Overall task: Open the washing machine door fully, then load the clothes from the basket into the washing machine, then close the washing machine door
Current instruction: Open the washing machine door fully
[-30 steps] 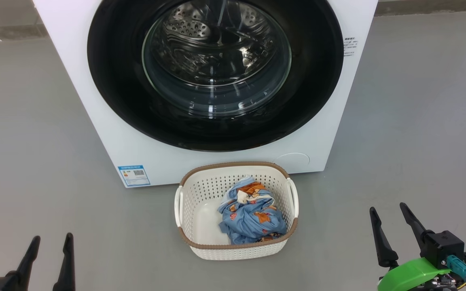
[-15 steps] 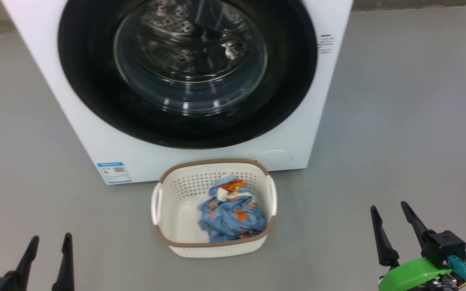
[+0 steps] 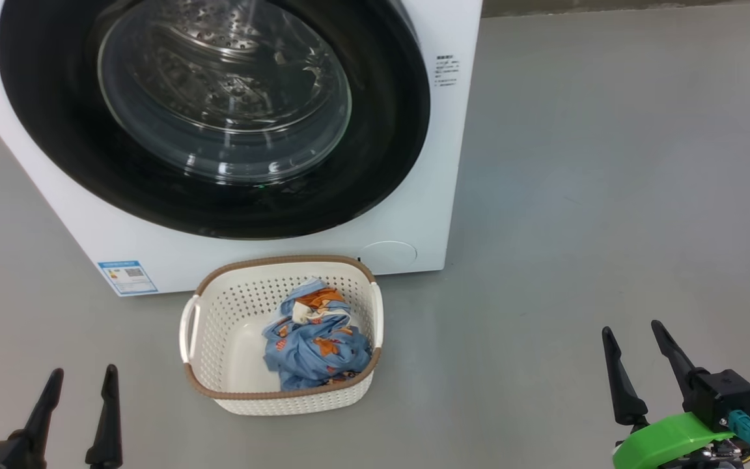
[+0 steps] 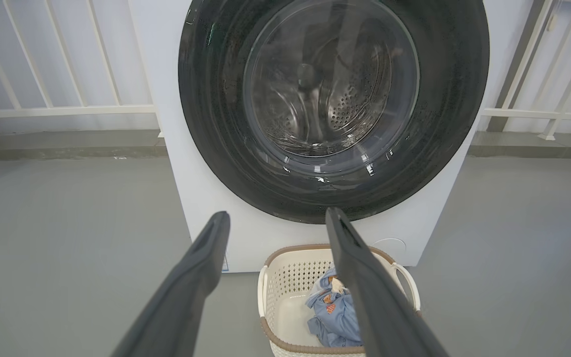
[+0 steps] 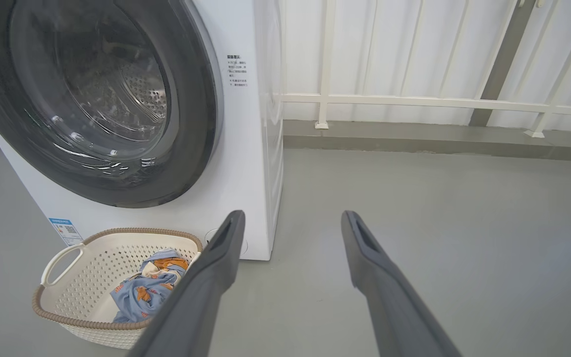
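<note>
The washing machine (image 3: 443,163) stands on the grey floor (image 3: 577,195), and I place everything by it. The washing machine door (image 3: 375,163) stands slightly ajar. Through the clear bowl window I see the steel perforated drum (image 3: 219,78), with nothing visible in it.

The basket (image 3: 232,397) sits on the floor just in front of the washing machine, below the door's lower edge. Its back rim is very close to the machine's base, but I cannot tell whether they touch. The clothes (image 3: 316,342) lie inside it as one crumpled bundle, packed into the half nearer the machine's corner with the small round cap (image 3: 388,252). The half nearer the corner with the blue label (image 3: 127,277) shows bare cream bottom. Nothing hangs over the brown rim.

My left claw (image 3: 84,370) hangs well out in front of the washing machine, on the label side, fingers spread wide and gripping nothing. My right claw (image 3: 631,327) is also well out in front, off past the machine's cap-side edge over open floor. It is just as wide and holds nothing. Both are well apart from the door. A white railing (image 5: 414,101) runs behind the washing machine.
</note>
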Robot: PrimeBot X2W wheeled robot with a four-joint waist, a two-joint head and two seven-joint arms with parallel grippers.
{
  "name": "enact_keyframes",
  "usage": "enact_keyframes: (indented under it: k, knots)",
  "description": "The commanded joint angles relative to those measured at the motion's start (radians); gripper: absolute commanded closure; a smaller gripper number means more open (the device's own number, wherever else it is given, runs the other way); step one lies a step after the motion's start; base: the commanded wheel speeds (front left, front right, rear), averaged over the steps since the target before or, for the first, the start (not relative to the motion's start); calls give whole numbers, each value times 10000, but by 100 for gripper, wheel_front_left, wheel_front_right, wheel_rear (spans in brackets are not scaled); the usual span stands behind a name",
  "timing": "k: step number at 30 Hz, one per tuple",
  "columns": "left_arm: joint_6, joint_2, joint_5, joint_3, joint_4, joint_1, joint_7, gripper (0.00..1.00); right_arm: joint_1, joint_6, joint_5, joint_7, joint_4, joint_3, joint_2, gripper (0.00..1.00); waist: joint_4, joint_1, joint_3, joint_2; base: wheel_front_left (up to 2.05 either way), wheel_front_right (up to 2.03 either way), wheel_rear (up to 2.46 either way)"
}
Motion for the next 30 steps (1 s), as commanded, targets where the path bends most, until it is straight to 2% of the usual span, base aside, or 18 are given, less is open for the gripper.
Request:
enact_keyframes:
  k: [1,18,26,30]
  knots:
    - [-29,348,-94,261,-322,-212,-118,0,-355,-11,163,-117,-259,236,-76,0,8,0,8,0,28,28,-57]
    - [-29,360,-116,149,-462,-34,-118,0,-306,-11,430,-130,-252,124,-76,0,95,-1,-97,0,4,4,-8]
    - [-29,366,-149,13,-576,44,-118,0,-775,-11,1293,-131,-527,-75,-75,0,173,-1,59,0,0,0,0]
    - [-29,391,-231,-22,-659,45,-118,0,-1235,-11,2106,-131,-718,-258,-75,0,215,-1,260,0,0,0,0]
